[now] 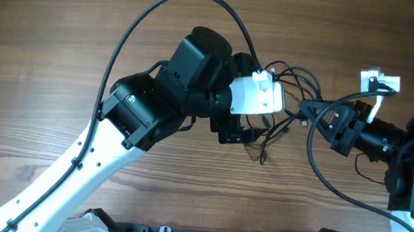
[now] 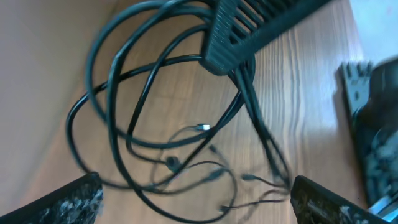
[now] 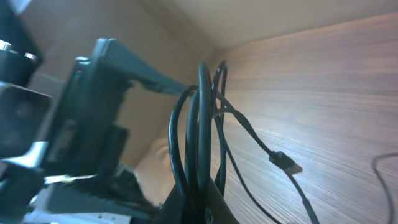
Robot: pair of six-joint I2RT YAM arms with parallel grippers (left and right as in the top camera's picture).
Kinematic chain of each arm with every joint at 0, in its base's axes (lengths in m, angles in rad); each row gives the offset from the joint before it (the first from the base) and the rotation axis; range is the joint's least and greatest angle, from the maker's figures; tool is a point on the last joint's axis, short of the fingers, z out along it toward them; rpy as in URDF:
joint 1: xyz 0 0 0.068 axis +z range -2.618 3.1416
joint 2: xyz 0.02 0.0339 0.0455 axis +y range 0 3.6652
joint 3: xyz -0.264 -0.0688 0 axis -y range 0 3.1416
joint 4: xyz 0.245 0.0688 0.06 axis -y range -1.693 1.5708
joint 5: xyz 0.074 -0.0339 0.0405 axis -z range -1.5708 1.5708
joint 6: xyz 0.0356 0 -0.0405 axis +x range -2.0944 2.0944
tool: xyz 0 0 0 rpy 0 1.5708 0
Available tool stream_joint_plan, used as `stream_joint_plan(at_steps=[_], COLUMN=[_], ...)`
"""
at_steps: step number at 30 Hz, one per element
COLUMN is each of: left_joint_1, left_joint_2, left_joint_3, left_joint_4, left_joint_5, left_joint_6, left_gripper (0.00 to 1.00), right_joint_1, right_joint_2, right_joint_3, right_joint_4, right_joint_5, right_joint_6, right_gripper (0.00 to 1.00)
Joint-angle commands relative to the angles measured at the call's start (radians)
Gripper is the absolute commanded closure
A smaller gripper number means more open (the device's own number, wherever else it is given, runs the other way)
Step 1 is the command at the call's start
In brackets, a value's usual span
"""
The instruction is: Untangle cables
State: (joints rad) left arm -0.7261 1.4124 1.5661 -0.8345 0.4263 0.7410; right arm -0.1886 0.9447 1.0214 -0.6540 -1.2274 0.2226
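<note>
Overhead view: the left gripper (image 1: 240,134) and the right gripper (image 1: 305,109) face each other over the middle of the wooden table (image 1: 48,24). The cables (image 1: 291,74) lie between and around them. Thin black loops fan out behind the white camera housing (image 1: 258,95) on the left wrist, and loose strands trail down toward the front edge just beside the left gripper.

Left wrist view: the left gripper (image 2: 199,202) stands wide, with one finger at the lower left corner (image 2: 74,199) and one at the lower right (image 2: 329,202). Neither finger touches a strand. The cables (image 2: 258,124) hang in the air ahead of and between these fingers. Several large loops overlap on the left, and thinner strands with small plugs lie nearer the fingers. One small light-coloured plug (image 2: 202,128) sits inside the loops. At the top of this view, the ribbed dark finger of the right gripper (image 2: 249,31) pinches a group of strands, which hang down from it above the table.

Right wrist view: the right gripper (image 3: 199,210) is closed narrow on the cables (image 3: 200,124). The bunched strands rise upright from between its fingers. One strand branches off to the right and runs on through a dark connector piece (image 3: 286,163) hanging clear of the table. The body of the left gripper (image 3: 93,118) appears blurred just beyond the bundle.
</note>
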Motion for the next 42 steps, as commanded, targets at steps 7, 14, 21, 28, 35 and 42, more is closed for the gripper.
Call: stream_joint_plan(at_steps=[7, 14, 21, 28, 35, 42], left_joint_1=[-0.007, -0.007, -0.013, -0.058, -0.058, -0.058], left_joint_2=[-0.018, -0.041, -0.076, -0.072, -0.061, -0.005], left_joint_3=[0.005, 0.005, 0.005, 0.005, 0.005, 0.005], left_joint_4=[-0.004, -0.012, -0.038, -0.09, -0.045, -0.004], left_joint_5=[0.037, -0.058, 0.006, 0.06, 0.059, 0.059], left_joint_6=[0.241, 0.247, 0.293, 0.389, 0.408, 0.407], left_gripper=[0.1, 0.07, 0.04, 0.08, 0.08, 0.08], right_joint_1=[-0.005, -0.005, -0.005, -0.005, -0.005, -0.005], right_joint_2=[0.013, 0.077, 0.097, 0.097, 0.097, 0.097], right_joint_3=[0.011, 0.011, 0.011, 0.011, 0.011, 0.011], right_joint_4=[0.077, 0.078, 0.167, 0.346, 0.365, 0.366], right_joint_5=[-0.164, -0.158, -0.194, -0.299, -0.365, -0.394], right_joint_6=[0.046, 0.074, 0.162, 0.361, 0.393, 0.409], right_gripper=[0.96, 0.96, 0.96, 0.96, 0.96, 0.96])
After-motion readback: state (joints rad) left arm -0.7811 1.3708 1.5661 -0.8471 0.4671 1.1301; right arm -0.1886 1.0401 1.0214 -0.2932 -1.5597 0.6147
